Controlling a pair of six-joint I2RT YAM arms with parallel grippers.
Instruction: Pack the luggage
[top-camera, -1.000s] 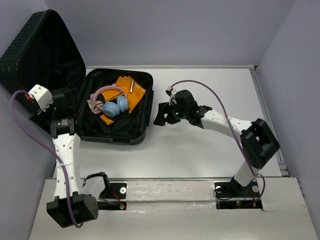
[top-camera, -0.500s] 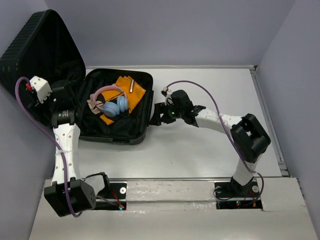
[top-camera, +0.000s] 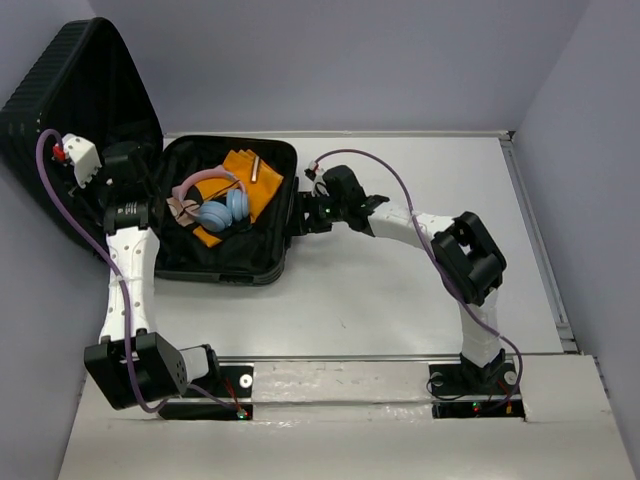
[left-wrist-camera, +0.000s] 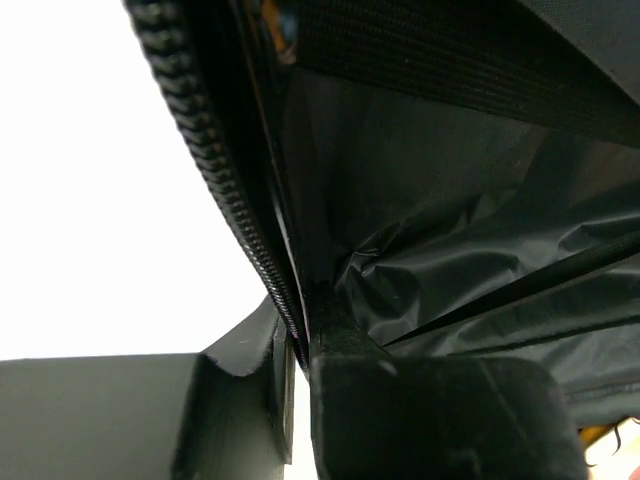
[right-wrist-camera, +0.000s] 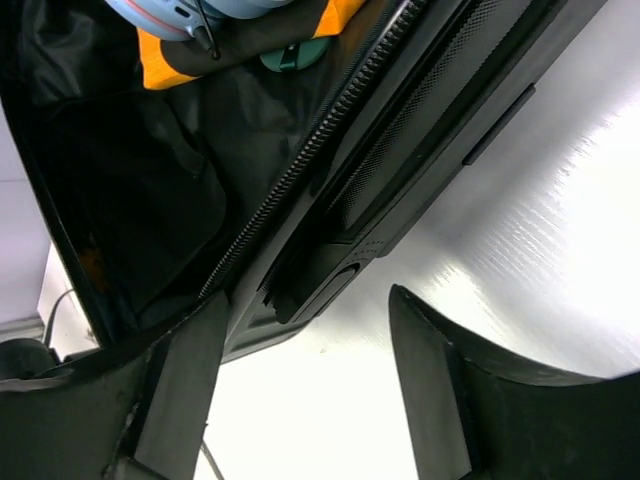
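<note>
The open luggage (top-camera: 232, 262) on the desk (top-camera: 400, 300) is clamped at its zip rim by the left end effector (left-wrist-camera: 300, 352); the right end effector (right-wrist-camera: 310, 375) is held apart beside its side.

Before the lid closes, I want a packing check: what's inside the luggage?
Pink-and-blue headphones lie on an orange cloth in the luggage. Anything beneath the cloth is covered.

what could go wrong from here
1. The right gripper is open beside the luggage wall; a push there could slide the case instead of steadying it.
2. The left gripper straddles the zipper edge by the raised lid; the lining may snag or pinch.
3. The headphones lie loose on top and could shift.
</note>
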